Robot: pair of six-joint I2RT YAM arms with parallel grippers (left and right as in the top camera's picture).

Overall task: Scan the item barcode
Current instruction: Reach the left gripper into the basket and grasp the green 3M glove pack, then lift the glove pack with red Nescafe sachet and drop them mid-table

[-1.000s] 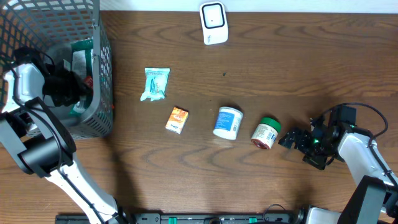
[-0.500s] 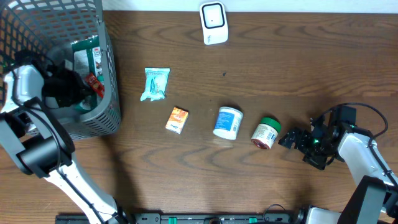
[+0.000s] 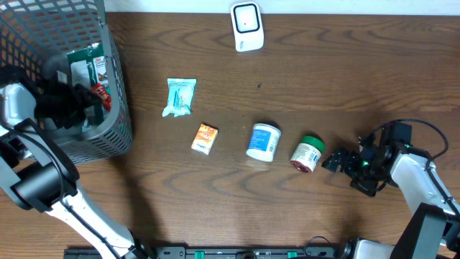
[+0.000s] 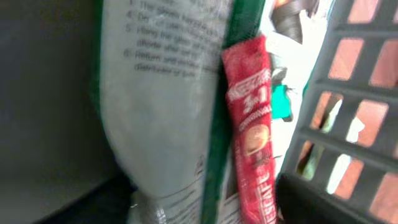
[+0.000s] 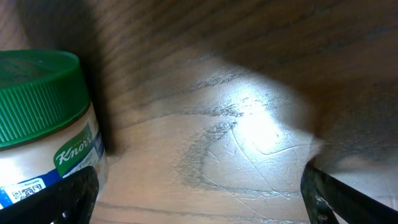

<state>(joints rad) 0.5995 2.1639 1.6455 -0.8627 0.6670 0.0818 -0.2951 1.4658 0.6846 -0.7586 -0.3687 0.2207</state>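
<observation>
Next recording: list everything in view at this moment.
scanner: one, white, far edge, centre
basket: one, grey mesh, far left
pouch: one, green and white, in basket
sachet: one, red, in basket against pouch
packet: one, teal, right of basket
box: one, orange, mid-table
tub: one, white and blue, right of box
jar: one, green lid, right of tub
table: one, brown wood
left arm: one, white and black, reaching into basket
right arm: one, white and black, fingers open beside jar

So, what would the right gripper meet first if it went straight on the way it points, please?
Probably the bare table top, just below the open right gripper; the wrist view shows the green-lidded jar off to the side.
</observation>
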